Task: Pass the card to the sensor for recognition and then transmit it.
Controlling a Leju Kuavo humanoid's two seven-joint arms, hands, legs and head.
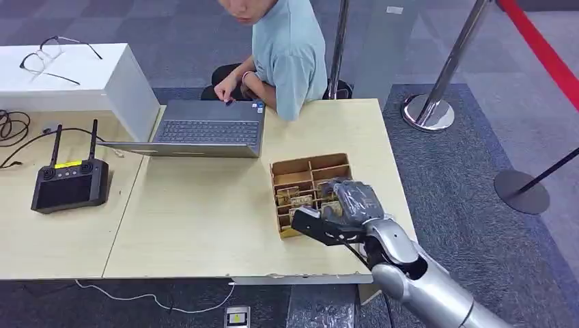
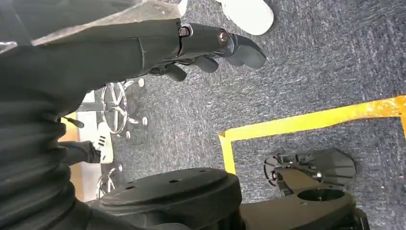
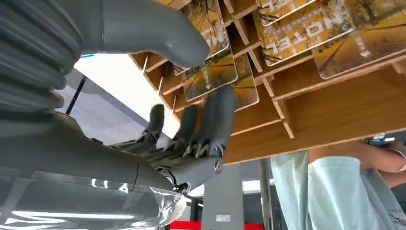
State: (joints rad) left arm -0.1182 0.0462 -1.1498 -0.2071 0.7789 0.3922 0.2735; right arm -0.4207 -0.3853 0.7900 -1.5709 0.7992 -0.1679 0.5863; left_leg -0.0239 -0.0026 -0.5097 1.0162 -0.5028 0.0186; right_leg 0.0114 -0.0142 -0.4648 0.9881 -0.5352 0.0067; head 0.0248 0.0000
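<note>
On a pale wooden table point(image 1: 205, 225), the robot's right hand point(image 1: 345, 205) hovers directly over a divided cardboard box point(image 1: 307, 171) at about four o'clock from the table's centre. Hotel key cards point(image 3: 297, 33) stand in the box's slots, just beyond the fingertips point(image 3: 215, 110), long edges running along the dividers. The fingers are apart, holding nothing. The left hand point(image 2: 210, 45) hangs loosely curled and empty over the carpet, far from the cards.

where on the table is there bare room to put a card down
Bare tabletop lies between the laptop, the controller and the card box. It is crowded at the box, where the right hand reaches in.
</note>
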